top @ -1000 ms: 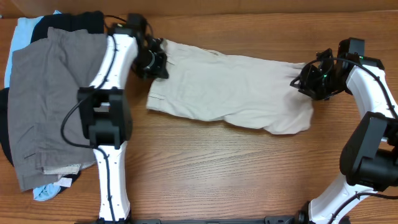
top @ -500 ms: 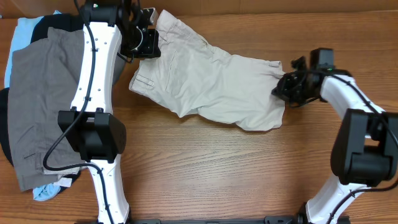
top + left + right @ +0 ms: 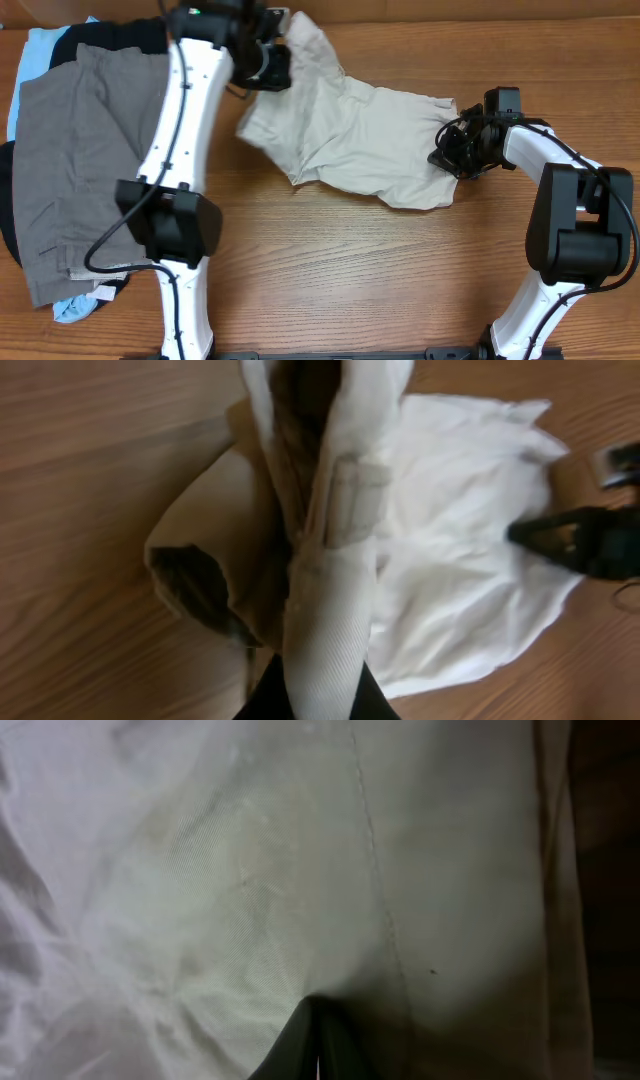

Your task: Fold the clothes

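Observation:
The beige khaki shorts (image 3: 365, 140) lie crumpled across the middle of the table. My left gripper (image 3: 272, 58) is shut on their waistband and holds that end lifted at the far side; in the left wrist view the waistband with a belt loop (image 3: 335, 530) hangs from my jaws (image 3: 322, 695). My right gripper (image 3: 450, 150) is shut on the shorts' right edge, low at the table; in the right wrist view the cloth (image 3: 300, 870) fills the frame around my closed fingertips (image 3: 318, 1045).
A pile of clothes sits at the left: gray shorts (image 3: 70, 160) on top, a black garment (image 3: 110, 35) and a light-blue one (image 3: 35, 50) beneath. Bare wooden table (image 3: 380, 280) lies in front of the shorts.
My left gripper has lifted the waistband up and carried it right, bunching the shorts. My right gripper has moved left with its end of the cloth.

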